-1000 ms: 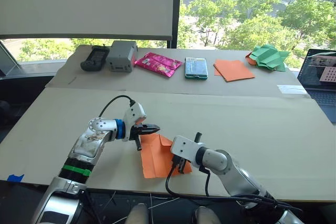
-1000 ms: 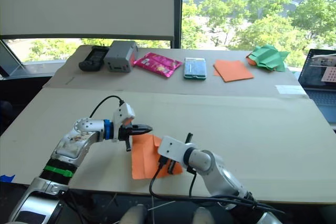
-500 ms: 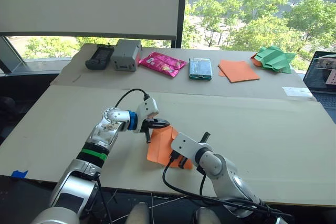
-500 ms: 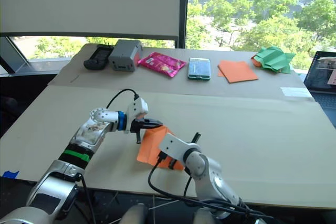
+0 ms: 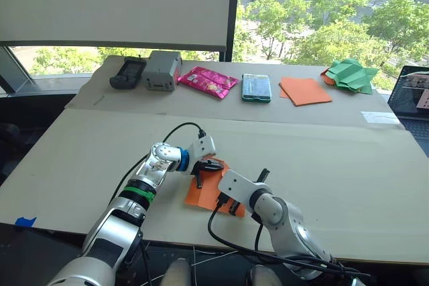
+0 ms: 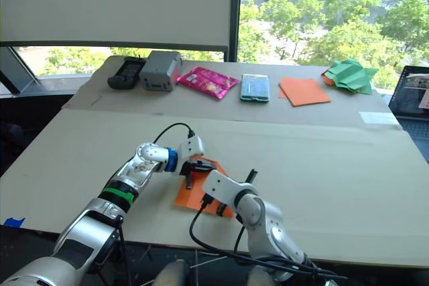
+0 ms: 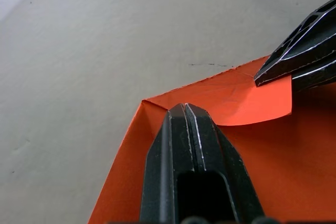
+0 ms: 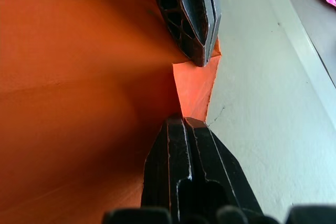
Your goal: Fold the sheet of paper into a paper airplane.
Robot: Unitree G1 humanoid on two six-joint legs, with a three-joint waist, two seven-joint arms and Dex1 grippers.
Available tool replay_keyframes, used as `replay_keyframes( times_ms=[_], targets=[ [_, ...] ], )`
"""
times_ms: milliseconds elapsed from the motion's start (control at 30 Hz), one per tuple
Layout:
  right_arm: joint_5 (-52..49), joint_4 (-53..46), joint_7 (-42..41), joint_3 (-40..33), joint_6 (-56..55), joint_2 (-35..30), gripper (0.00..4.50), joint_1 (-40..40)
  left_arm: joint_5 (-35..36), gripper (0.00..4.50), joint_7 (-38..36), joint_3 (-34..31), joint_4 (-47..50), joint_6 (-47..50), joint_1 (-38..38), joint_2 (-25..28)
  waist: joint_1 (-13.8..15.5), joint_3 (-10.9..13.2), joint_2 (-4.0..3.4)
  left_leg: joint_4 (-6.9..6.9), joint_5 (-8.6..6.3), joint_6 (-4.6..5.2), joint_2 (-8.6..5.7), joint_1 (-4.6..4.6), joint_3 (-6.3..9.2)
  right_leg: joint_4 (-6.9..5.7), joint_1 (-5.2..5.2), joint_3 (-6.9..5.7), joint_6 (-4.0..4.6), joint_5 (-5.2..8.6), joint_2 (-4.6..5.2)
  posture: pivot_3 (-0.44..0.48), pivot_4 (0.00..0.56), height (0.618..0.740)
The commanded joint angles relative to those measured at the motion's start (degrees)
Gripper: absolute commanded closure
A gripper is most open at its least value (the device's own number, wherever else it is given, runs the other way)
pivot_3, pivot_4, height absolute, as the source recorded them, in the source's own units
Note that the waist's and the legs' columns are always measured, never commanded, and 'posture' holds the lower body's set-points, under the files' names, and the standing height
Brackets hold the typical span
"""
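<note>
Presently, the bench (image 5: pixel 348 165) is a broad pale surface, with a raised strip along its far edge carrying a row of objects. The sheet of paper (image 5: pixel 209 193) lies flat near the near edge of the bench, slightly left of centre, with one corner turned over into a small folded flap at its far side.

The left gripper (image 5: pixel 213 165) reaches in from the left and rests on the far left part of the sheet, its jaws pressed together with no gap between them; in the left wrist view its tip (image 7: pixel 184 109) sits on the orange paper just short of the folded corner. Whether paper is pinched between them cannot be told. The right gripper (image 5: pixel 226 203) lies over the near right part of the sheet, jaws likewise closed tight, tip (image 8: pixel 182 121) touching the edge of the flap. The two tips stand close together, with the folded flap between them.

On the far strip, from left to right: a black device (image 5: pixel 127 72), a grey box (image 5: pixel 161 70), a pink packet (image 5: pixel 207 81), a phone-like item (image 5: pixel 256 87), a stack of orange sheets (image 5: pixel 305 90) and a crumpled green paper (image 5: pixel 346 74). A laptop (image 5: pixel 414 92) sits at the far right.
</note>
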State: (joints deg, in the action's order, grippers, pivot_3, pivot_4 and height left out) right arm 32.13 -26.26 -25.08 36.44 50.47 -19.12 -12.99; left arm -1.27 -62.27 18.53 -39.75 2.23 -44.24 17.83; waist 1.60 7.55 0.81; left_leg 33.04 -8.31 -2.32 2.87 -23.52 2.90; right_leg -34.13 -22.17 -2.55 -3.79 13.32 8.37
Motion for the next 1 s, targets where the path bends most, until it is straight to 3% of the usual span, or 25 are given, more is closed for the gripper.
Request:
replay_keyframes(
  times_ms=[33,433,600,800,1000],
  targets=[
    [0.92,0.9,-1.45,0.58,0.99,-1.14,4.47,0.3,-2.55,4.5,1.2,0.96,-2.7,-2.13,-1.55,-0.52,0.07,-0.02,0.0,0.0,-0.02,-0.03,-0.01,0.0,0.0,0.0,0.01,0.0,0.0,0.0,0.0,0.0,0.15,0.702],
    [1.65,1.29,-2.82,0.71,-0.09,-1.39,4.47,0.11,-2.74,4.5,0.82,0.07,-6.03,-3.9,-3.66,-3.57,0.65,-0.14,0.02,0.05,-0.19,-0.3,-0.02,0.01,0.0,-0.01,0.04,0.0,-0.01,0.0,0.0,0.0,0.15,0.702],
    [1.69,1.51,-3.09,0.53,-0.15,-1.41,4.47,0.19,-2.42,4.5,0.72,-1.9,-5.13,-3.41,-4.46,-2.1,0.49,-0.14,0.02,0.1,-0.17,-0.28,-0.02,0.0,0.0,-0.03,0.03,0.0,-0.03,-0.01,0.0,0.0,0.15,0.702],
    [1.87,1.96,-3.28,0.56,-0.02,-1.38,4.47,0.2,-0.76,4.5,-0.43,-4.95,-2.22,-2.64,-7.78,1.55,0.17,-0.12,0.05,0.04,-0.06,-0.1,-0.01,0.0,0.02,-0.08,-0.02,-0.01,-0.03,-0.01,0.0,0.0,0.15,0.702],
    [2.19,2.03,-3.4,0.65,0.12,-1.17,4.47,0.32,4.96,4.5,-4.2,-7.17,6.82,2.64,-10.05,-0.3,0.27,-0.12,0.06,0.07,-0.2,-0.32,-0.01,-0.07,0.02,-0.01,0.02,-0.02,-0.03,-0.01,0.0,0.0,0.15,0.702]
  ],
)
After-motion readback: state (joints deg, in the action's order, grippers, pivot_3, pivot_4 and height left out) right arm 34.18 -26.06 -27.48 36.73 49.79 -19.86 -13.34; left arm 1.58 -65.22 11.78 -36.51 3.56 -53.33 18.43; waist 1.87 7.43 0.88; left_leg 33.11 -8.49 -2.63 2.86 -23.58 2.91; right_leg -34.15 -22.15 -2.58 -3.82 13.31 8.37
